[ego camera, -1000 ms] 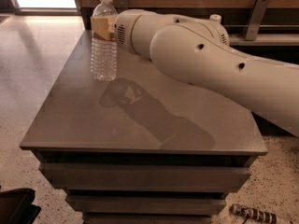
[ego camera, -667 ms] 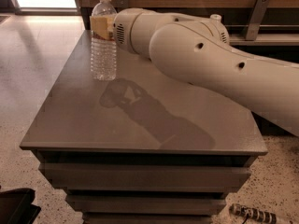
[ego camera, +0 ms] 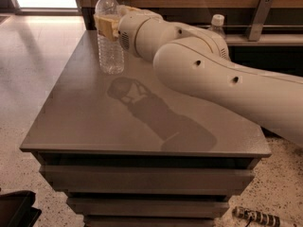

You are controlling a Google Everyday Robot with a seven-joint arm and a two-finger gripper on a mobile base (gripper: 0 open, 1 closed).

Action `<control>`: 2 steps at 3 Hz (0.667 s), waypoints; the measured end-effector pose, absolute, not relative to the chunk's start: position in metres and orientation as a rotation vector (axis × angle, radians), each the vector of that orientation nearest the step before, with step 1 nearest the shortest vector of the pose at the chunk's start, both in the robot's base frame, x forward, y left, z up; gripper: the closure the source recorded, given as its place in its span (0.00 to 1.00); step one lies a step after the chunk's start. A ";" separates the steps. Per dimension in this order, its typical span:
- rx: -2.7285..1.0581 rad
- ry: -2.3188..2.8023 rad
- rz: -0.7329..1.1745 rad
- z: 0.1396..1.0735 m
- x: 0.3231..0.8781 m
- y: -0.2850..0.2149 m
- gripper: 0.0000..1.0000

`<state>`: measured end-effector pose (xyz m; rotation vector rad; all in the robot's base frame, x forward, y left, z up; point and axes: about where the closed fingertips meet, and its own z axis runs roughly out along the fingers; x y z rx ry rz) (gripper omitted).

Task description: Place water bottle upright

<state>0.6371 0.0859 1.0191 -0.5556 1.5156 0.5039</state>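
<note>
While the water bottle (ego camera: 110,51) was held upright above the grey surface near a far corner, the jaws were clamped around its upper body. A second bottle (ego camera: 217,22) showed behind the arm (ego camera: 213,74).

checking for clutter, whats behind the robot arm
A second bottle: only its white cap and shoulder show above the arm; its body is covered. The gripper is at the water bottle, which it holds upright above the table.
</note>
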 end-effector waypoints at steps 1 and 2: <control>-0.604 1.465 0.438 1.018 0.639 0.081 1.00; -0.648 1.465 0.379 1.011 0.635 0.075 1.00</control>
